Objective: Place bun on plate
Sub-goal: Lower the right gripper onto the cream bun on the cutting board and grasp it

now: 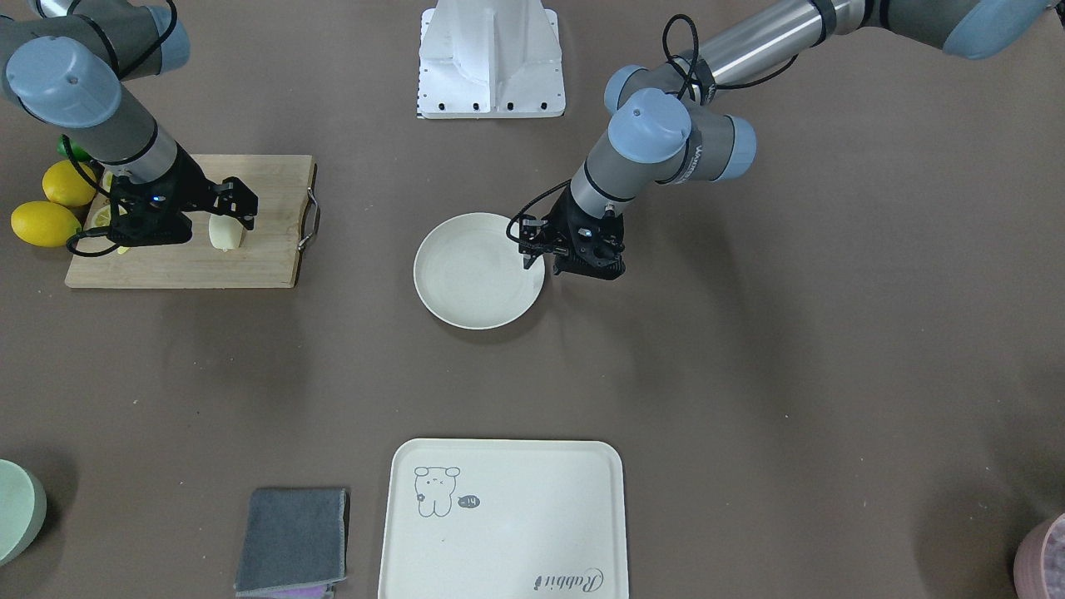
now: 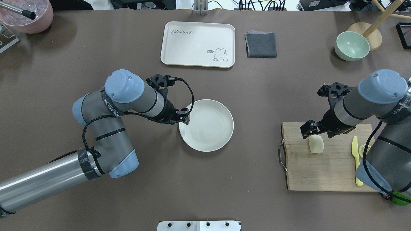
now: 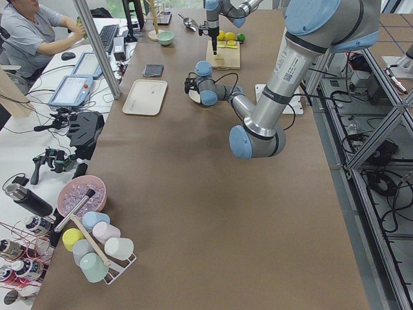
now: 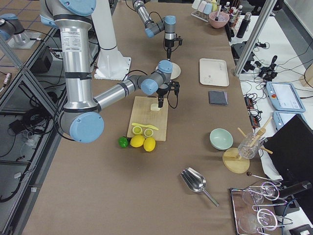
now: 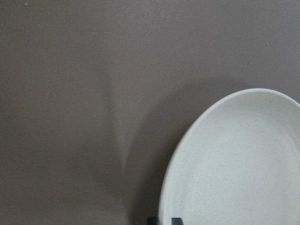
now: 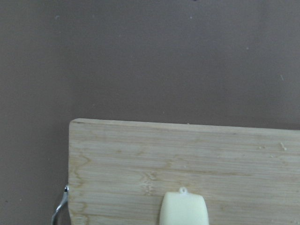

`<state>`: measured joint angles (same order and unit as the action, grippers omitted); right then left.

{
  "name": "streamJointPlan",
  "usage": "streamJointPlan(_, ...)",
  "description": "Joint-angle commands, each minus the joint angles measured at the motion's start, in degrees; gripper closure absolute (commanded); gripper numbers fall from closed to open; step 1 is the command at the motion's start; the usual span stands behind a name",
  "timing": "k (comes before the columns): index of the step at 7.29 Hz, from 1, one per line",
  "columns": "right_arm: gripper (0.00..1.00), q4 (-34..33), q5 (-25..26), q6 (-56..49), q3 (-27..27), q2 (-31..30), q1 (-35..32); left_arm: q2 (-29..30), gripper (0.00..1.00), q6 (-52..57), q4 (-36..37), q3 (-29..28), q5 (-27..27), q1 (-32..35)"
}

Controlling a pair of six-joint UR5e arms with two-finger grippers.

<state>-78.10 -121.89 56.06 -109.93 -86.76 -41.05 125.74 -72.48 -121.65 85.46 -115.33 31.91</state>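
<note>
The pale cream bun [image 1: 225, 236] [image 2: 316, 145] lies flat on the wooden cutting board [image 1: 250, 259]. My right gripper [image 1: 233, 216] [image 2: 312, 132] is above the bun and wide open. In the right wrist view the bun [image 6: 183, 211] fills the bottom centre. The round off-white plate [image 1: 466, 274] [image 2: 210, 128] [image 5: 243, 164] lies mid-table with nothing on it. My left gripper [image 1: 529, 259] [image 2: 186, 120] is at the plate's rim on the left-arm side, its fingers partly open over the rim.
Whole lemons [image 1: 46, 223], lemon slices and a yellow knife [image 2: 355, 157] sit at the board's outer end. Along the far edge are the cream tray [image 2: 197, 43], a grey cloth [image 2: 261, 45], a green bowl [image 2: 351, 46] and a pink bowl [image 2: 29, 16].
</note>
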Motion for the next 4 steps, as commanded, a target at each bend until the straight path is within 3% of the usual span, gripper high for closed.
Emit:
streamJointPlan(1, 0.10, 2.59, 0.87, 0.71, 2.34, -0.51, 1.59, 0.30, 0.02, -0.12, 0.09, 0.15, 0.37, 0.00)
streamJointPlan(2, 0.16, 3.30, 0.87, 0.80, 2.70, -0.51, 1.59, 0.30, 0.02, -0.12, 0.18, 0.15, 0.63, 0.00)
streamJointPlan(4, 0.43, 3.31, 0.43, 0.62, 2.79, -0.43, 1.59, 0.21, 0.02, -0.12, 0.18, 0.06, 0.63, 0.00)
